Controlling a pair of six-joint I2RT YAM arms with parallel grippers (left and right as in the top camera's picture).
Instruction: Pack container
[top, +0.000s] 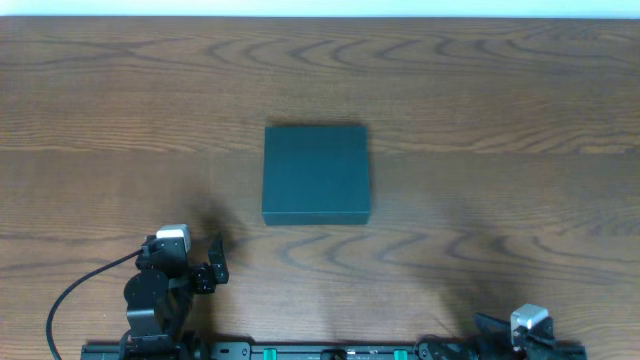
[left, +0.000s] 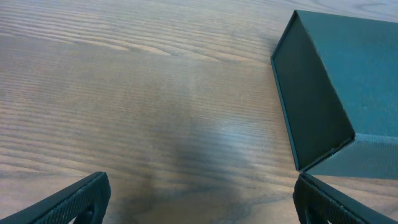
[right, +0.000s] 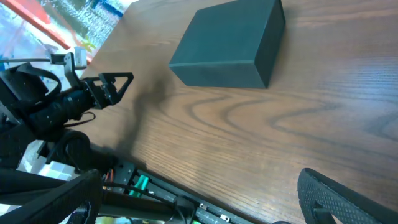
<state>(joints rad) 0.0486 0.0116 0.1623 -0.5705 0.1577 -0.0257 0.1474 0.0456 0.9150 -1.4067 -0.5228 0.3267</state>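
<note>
Brown wood table (top: 520, 90) fills the view, and on its left side, near the front edge, sits the left gripper (left: 199, 208) with its two fingers spread wide apart and nothing between them. Ahead of it and a bit to its right, in the middle of the table, lies the container (top: 316, 174), flat and looking closed, almost square so no side is the long one. Far right, at the front edge, sits the right gripper (right: 199, 208), fingers also wide apart and empty, and it looks farther from the container, so I think the left gripper has the shorter reach.
</note>
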